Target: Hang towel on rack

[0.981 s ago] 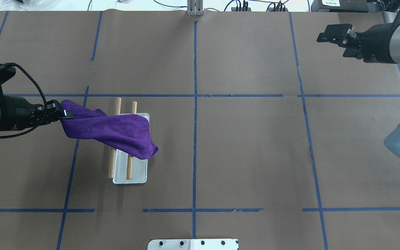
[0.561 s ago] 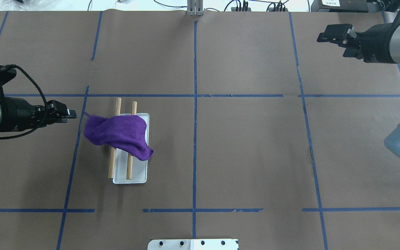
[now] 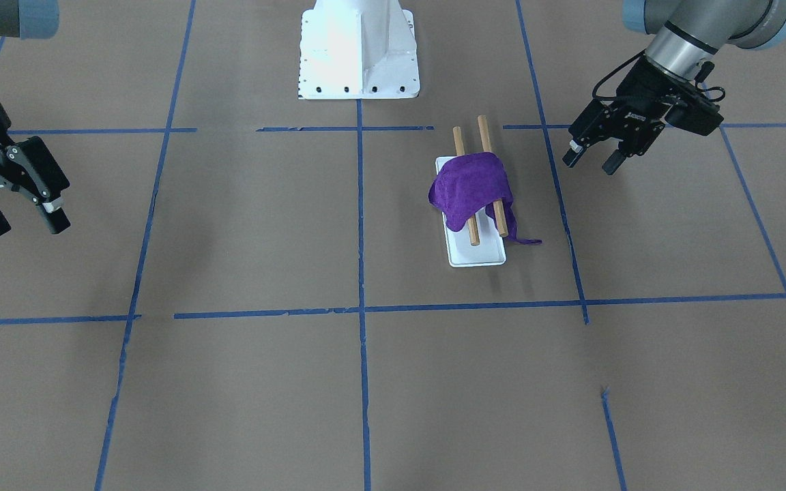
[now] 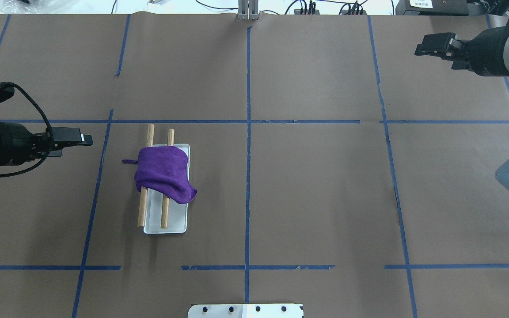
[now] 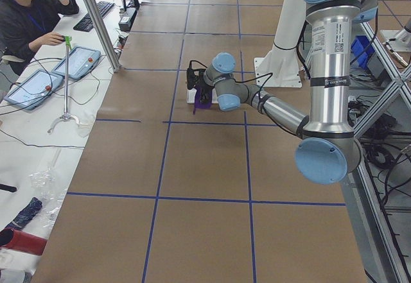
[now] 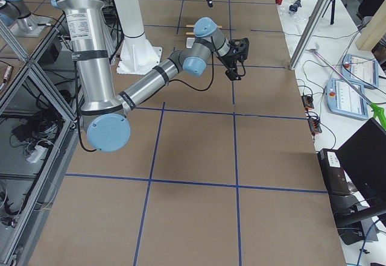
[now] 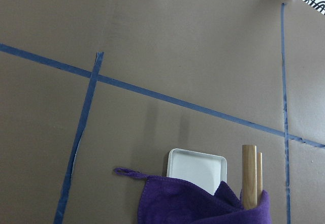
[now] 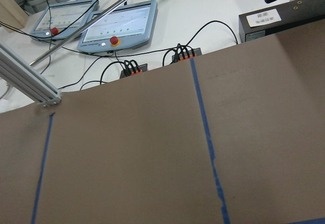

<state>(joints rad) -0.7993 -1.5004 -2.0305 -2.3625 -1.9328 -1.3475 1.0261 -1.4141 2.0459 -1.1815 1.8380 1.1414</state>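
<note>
The purple towel (image 4: 161, 174) lies draped across both wooden rods (image 4: 165, 212) of the rack, whose white base (image 4: 177, 223) stands left of centre. One corner of the towel trails off the left side onto the table. In the front view the towel (image 3: 471, 184) covers the rods' middle above the base (image 3: 478, 258). My left gripper (image 4: 84, 140) is open and empty, left of the rack and apart from the towel; it also shows open in the front view (image 3: 589, 162). My right gripper (image 3: 22, 224) is open and empty, far off at the back right (image 4: 420, 48). The left wrist view shows the towel's edge (image 7: 198, 209).
The white bolted robot pedestal (image 3: 359, 54) stands at the robot's edge of the table. Blue tape lines (image 4: 248, 132) cross the brown table cover. Tablets and cables (image 8: 117, 26) lie beyond the far table edge, where an operator (image 5: 32, 13) sits.
My left gripper opened and let go of the towel, which fell and gathered over the rods. The left gripper drew back slightly; the right gripper shifted a little to the right.
</note>
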